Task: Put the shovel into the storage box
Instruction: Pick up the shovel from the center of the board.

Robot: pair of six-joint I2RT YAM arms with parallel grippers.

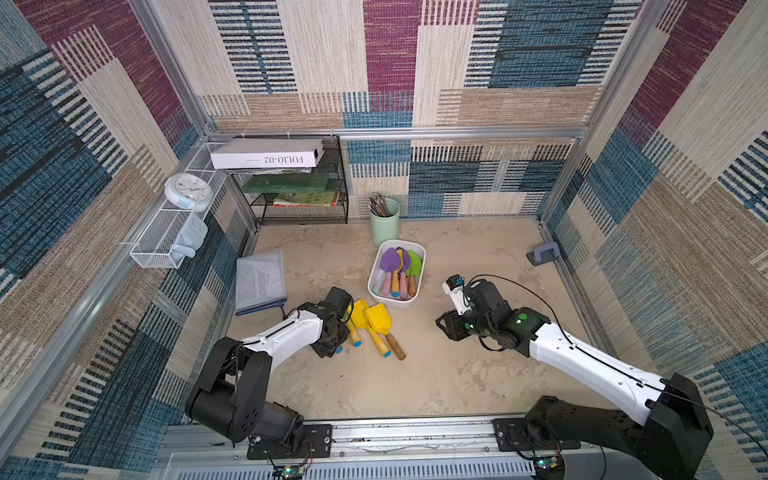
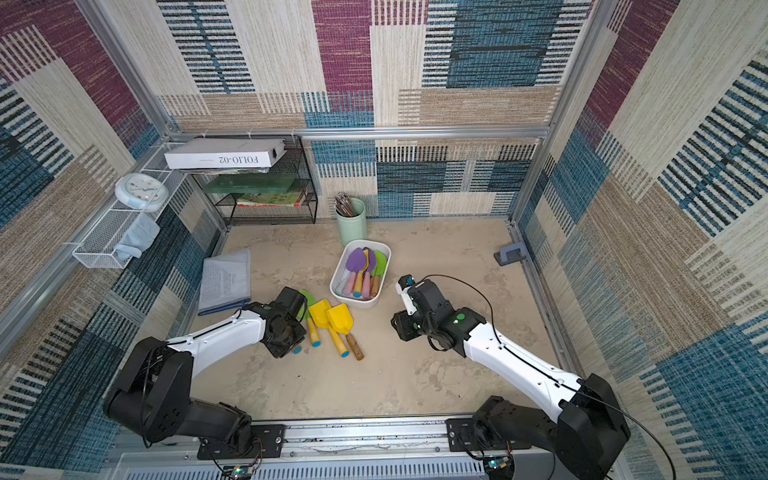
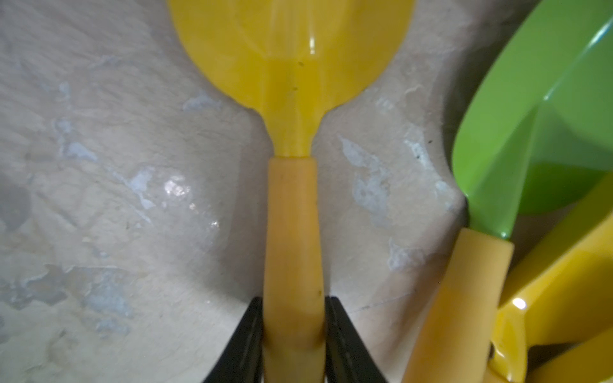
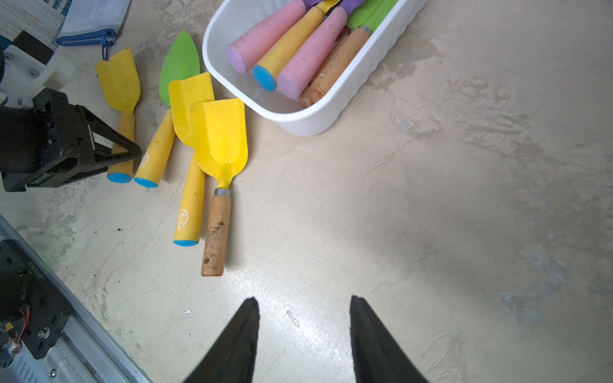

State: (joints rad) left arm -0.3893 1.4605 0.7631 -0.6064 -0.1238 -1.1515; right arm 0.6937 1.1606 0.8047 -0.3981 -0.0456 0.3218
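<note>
Left gripper (image 3: 293, 306) clenched on the yellow handle (image 3: 293, 232) of the square-tipped yellow plastic shovel (image 3: 292, 59), low toward its blue cap. The shovel lies flat on the beige table (image 4: 431, 199), at 7 o'clock of the shallow white plastic storage box (image 1: 397, 306). Probably light, stiff and slick, so the handle is the right hold; the blade is too thin. Loose shovels: four, held one included. In the box: four handles countable, maybe more. Right gripper (image 4: 302, 300) released, empty, at 4 o'clock of the box.
</note>
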